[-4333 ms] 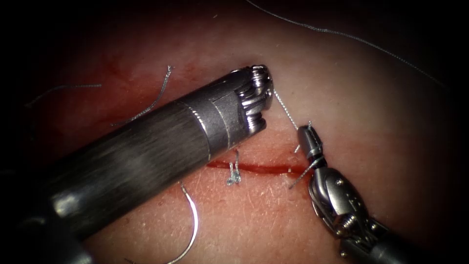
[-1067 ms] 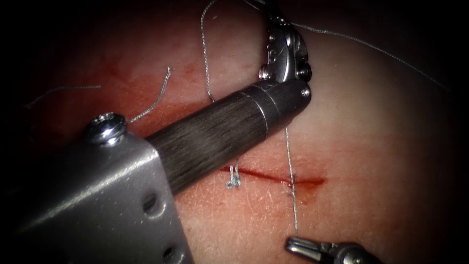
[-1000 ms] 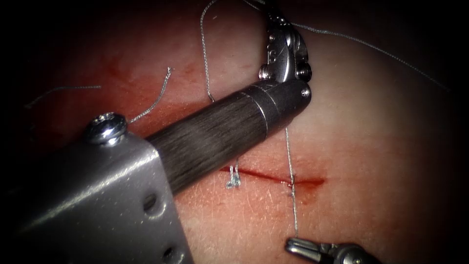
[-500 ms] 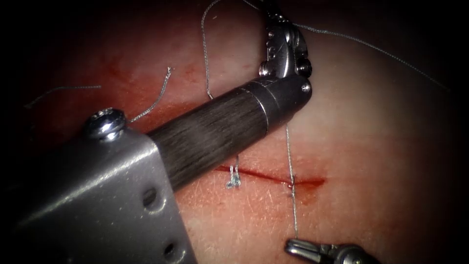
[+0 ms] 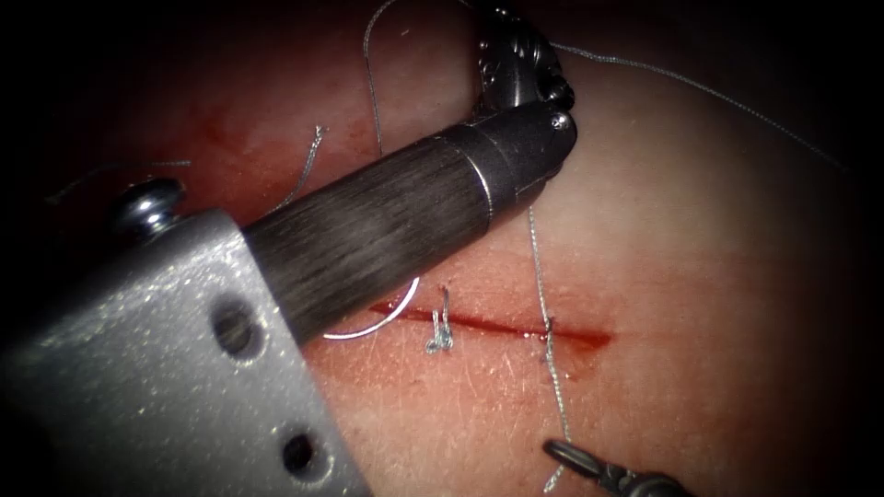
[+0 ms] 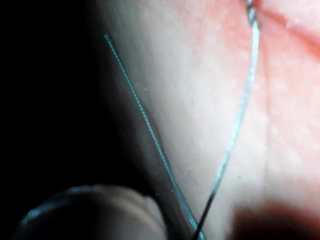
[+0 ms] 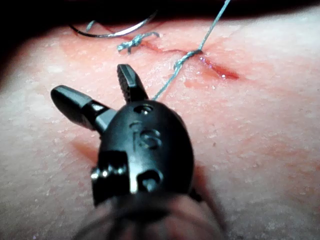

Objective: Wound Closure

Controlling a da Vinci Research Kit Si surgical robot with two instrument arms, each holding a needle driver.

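The right tool has its jaws spread wide and holds nothing. For the left tool I cannot tell. The thread crosses the cut. The needle lies on the tissue, at the cut's left end.

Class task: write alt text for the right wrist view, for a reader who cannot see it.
The right tool hovers with open jaws, holding nothing, just above the tissue. Beyond it, thread runs taut from a knot at the cut; the needle lies free behind.

An embossed "IS" logo on the right tool's head.
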